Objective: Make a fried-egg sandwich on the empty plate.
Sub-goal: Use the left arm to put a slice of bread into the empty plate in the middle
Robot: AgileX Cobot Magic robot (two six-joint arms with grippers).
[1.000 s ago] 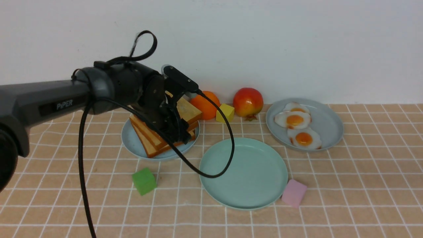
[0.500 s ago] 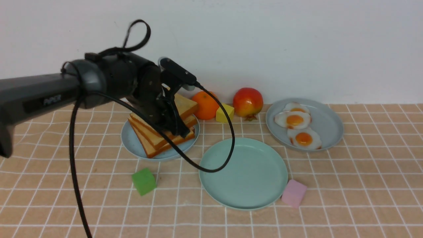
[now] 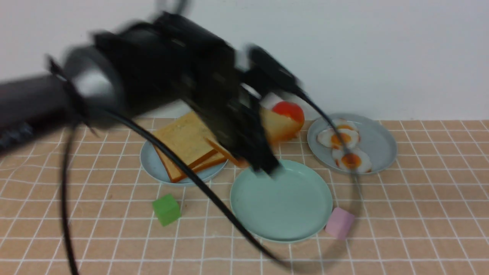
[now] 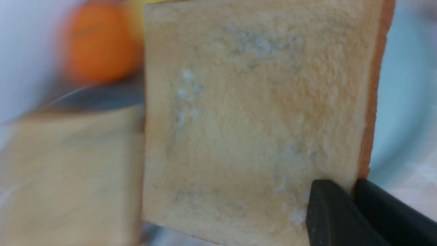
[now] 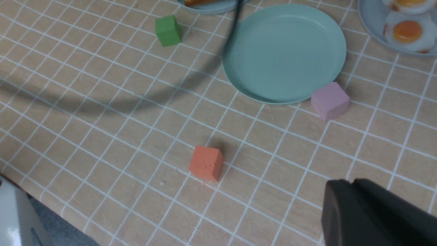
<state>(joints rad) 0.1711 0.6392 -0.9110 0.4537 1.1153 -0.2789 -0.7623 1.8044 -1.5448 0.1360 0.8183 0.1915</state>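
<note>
Left arm, upper left to centre of the front view: your left gripper (image 4: pixel 346 187) has its jaws clenched on the edge of a square golden toast slice with a brown crust (image 4: pixel 259 112). It is off the surface, tilted and blurred, near the round, shallow, pale mint-green plate (image 3: pixel 282 206) at lower centre. That plate bears no food. The right gripper's (image 5: pixel 351 184) jaws are together, nothing between them.

Step in hand, as I judge it: laying the bottom slice. Carry it over the middle of the plate before lowering. Level it first; a tilted slice would land on one crust and may slide. Keep the grip light but sure, since you hold only an edge. Lower until it bears on the plate, part the jaws a little, and back out along the slice's plane.

Mind the drooping black cable (image 3: pixel 229 214); it could drag. Leave room for a white fried egg with an orange yolk (image 3: pixel 351 160), one of three on the grey-blue plate (image 3: pixel 382 145) at upper right. More toast (image 3: pixel 187 139) lies left of centre for the lid.
</note>
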